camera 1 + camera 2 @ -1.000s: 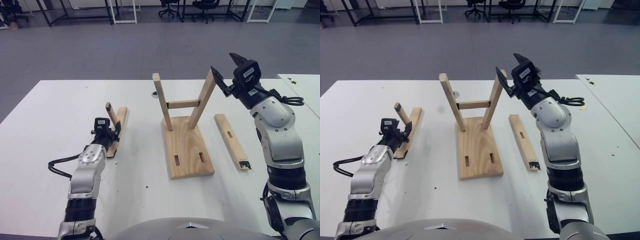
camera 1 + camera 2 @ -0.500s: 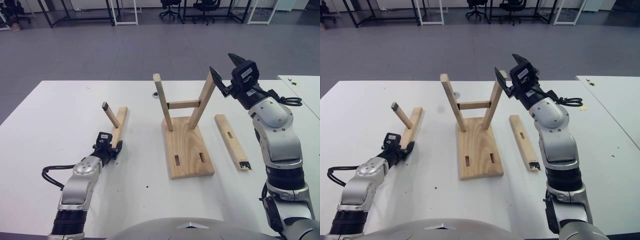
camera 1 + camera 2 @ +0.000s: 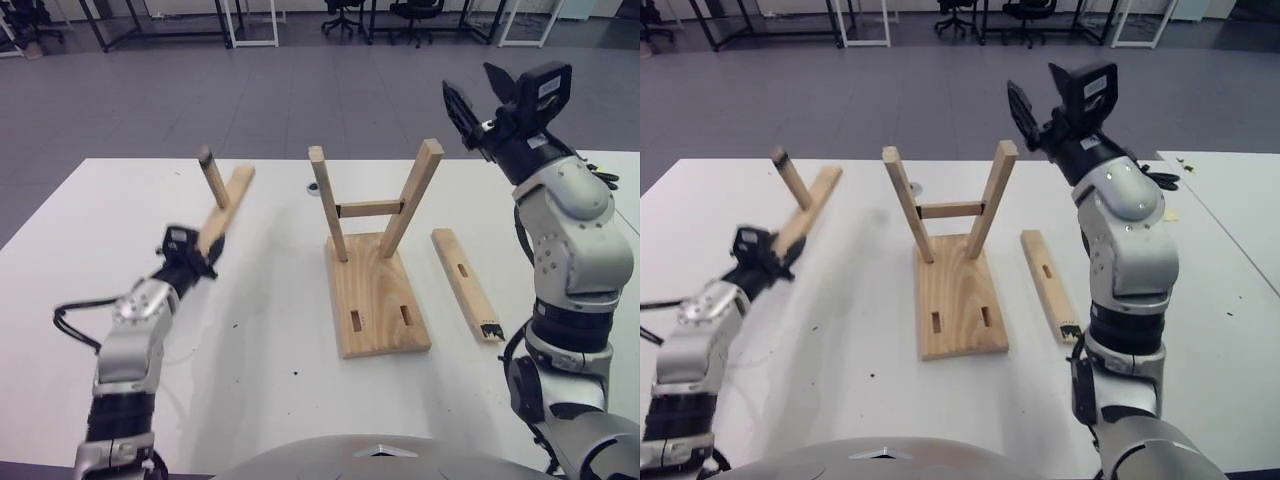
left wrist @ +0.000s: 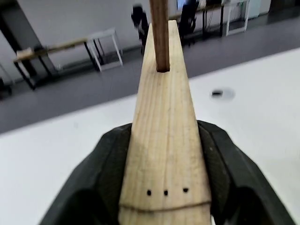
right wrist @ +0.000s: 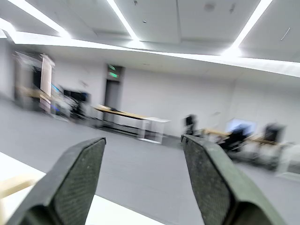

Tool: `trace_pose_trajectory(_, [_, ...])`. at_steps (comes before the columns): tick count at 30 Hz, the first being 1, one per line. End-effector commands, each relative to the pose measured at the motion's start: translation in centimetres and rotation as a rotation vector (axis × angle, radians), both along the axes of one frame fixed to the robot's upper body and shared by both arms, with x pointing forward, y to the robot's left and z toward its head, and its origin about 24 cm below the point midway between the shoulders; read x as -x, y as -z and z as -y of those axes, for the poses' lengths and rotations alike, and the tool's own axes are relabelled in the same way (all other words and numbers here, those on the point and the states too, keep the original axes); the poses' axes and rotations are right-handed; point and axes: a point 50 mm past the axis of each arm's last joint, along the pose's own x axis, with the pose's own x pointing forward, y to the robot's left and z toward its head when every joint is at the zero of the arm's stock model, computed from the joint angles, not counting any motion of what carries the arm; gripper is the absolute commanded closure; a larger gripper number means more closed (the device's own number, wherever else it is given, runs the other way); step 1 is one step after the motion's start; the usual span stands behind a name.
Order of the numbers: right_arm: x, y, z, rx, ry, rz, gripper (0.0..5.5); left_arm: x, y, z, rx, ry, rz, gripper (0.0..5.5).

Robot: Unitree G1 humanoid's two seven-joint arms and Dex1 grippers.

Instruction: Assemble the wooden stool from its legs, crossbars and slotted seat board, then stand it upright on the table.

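Right, your white table (image 3: 270,380) carries the slotted seat board (image 3: 378,300), lying flat, with two legs (image 3: 327,205) standing in its far end and a crossbar (image 3: 368,209) bridging them. Just right of the seat board a loose leg (image 3: 465,282) lies flat.

Well left of the seat board, your left gripper (image 3: 187,262) holds the fourth leg (image 3: 228,200) at a slant, far end high, with a short crossbar (image 3: 211,175) poking out near that end.

Here's the danger as I read it: you're gripping that leg at its very tail, so the long overhang could twist in the pads. It could also swing into the standing pair on the way over and rock them out of their slots.

Look at the fingers (image 4: 108,159). They're clamped on the leg's two narrow sides, broad face up between them.

Your right gripper (image 3: 482,100) hangs high, above and right of the seat board, fingers spread wide on nothing.
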Motion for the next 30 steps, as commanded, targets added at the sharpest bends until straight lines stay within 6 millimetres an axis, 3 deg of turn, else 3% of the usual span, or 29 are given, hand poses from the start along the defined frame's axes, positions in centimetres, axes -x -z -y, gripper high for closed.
trace_pose_trajectory(1, [-1.6,-1.9,-2.7,-0.266,-0.261,-0.14,2.5,-2.1,-8.2,4.5,0.041,0.226,0.31,3.48])
trace_pose_trajectory(3, [-2.6,-2.5,-4.4,-0.397,-0.361,-0.232,2.5,-2.1,-11.0,7.0,0.078,0.335,0.396,3.48])
trace_pose_trajectory(5, [-3.2,-2.7,-5.4,-0.482,-0.424,-0.312,2.5,-1.6,-12.4,8.7,0.097,0.421,0.428,3.48])
trace_pose_trajectory(7, [-3.3,-3.0,-6.1,-0.539,-0.484,-0.358,2.5,-0.9,-12.7,10.1,0.094,0.495,0.428,3.48])
trace_pose_trajectory(10, [-2.9,-4.5,-5.5,-0.623,-0.527,-0.33,2.5,-0.2,-12.0,11.4,0.098,0.557,0.388,3.48])
trace_pose_trajectory(14, [-1.5,-5.9,-3.3,-0.652,-0.521,-0.252,2.5,0.2,-11.0,11.8,0.1,0.583,0.357,3.48])
trace_pose_trajectory(21, [-0.1,-4.5,-0.3,-0.686,-0.468,-0.28,2.5,0.4,-11.3,11.8,0.133,0.577,0.388,3.48])
trace_pose_trajectory(26, [1.1,-5.3,-0.6,-0.71,-0.579,-0.246,2.5,0.3,-10.8,12.0,0.098,0.592,0.371,3.48])
trace_pose_trajectory(30, [-0.2,-3.7,-1.2,-0.704,-0.538,-0.356,2.5,0.4,-10.6,12.3,0.081,0.612,0.373,3.48])
